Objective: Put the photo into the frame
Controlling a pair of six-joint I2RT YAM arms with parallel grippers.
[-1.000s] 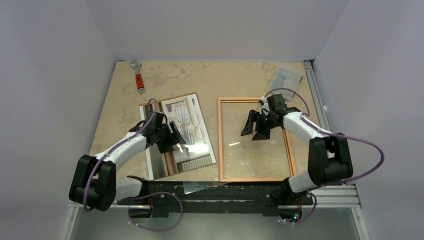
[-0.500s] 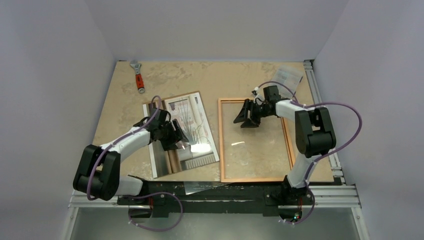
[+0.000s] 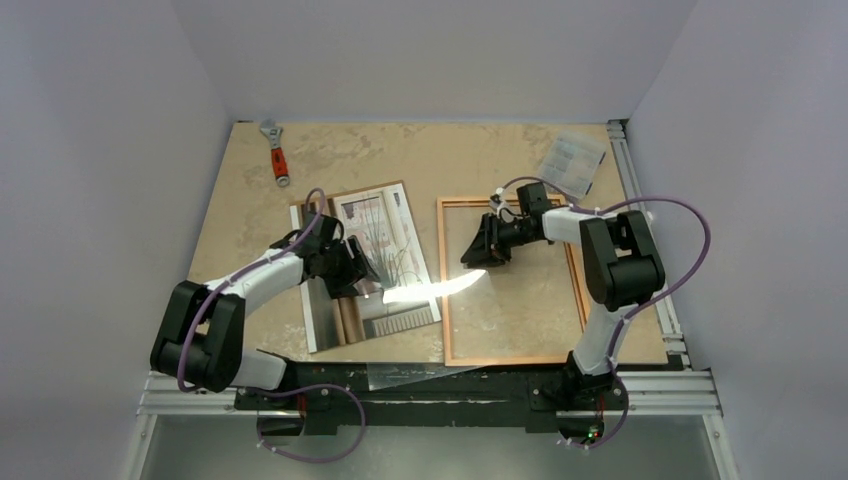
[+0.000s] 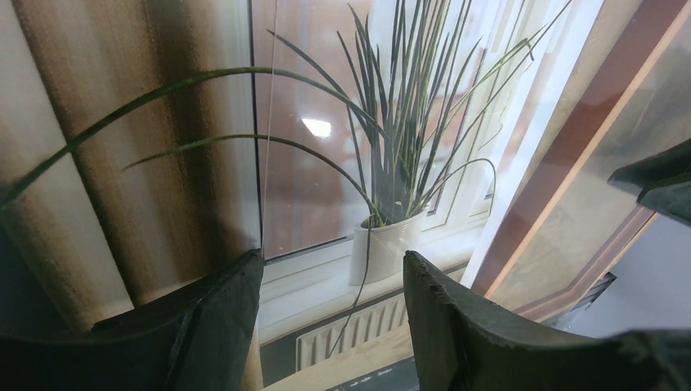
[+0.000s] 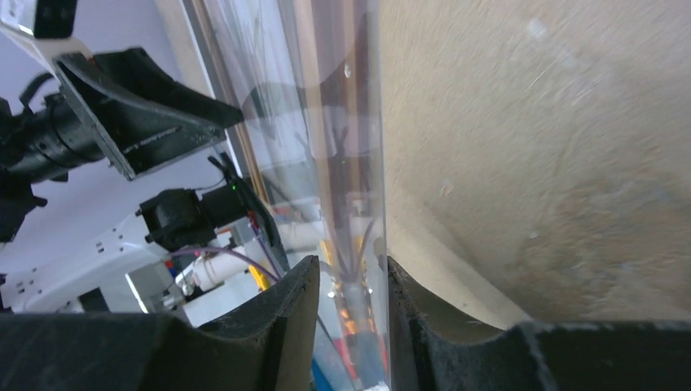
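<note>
The photo point(image 3: 372, 262), a potted grassy plant at a window, lies face up on the table left of the frame point(image 3: 510, 358), a thin orange-brown rectangle lying flat. My left gripper point(image 3: 358, 270) is open with both fingertips low over the print, near its pot. In the left wrist view the photo point(image 4: 342, 122) fills the picture and my left gripper point(image 4: 332, 269) holds nothing. My right gripper point(image 3: 483, 245) is over the frame's far left part, shut on a clear pane point(image 5: 350, 163) that stands edge-on between its fingers. My right gripper point(image 5: 350, 273) holds this pane tilted up, with bright glare point(image 3: 430, 290).
A red-handled wrench point(image 3: 275, 152) lies at the far left. A small clear plastic box point(image 3: 573, 163) sits at the far right corner. A corner of the clear pane in my right gripper is over the front rail. Grey walls close in on both sides.
My right gripper moved left across the frame and turned, tilting the clear pane up; the glare now reaches the photo's edge. My left gripper and the photo shifted slightly right.
</note>
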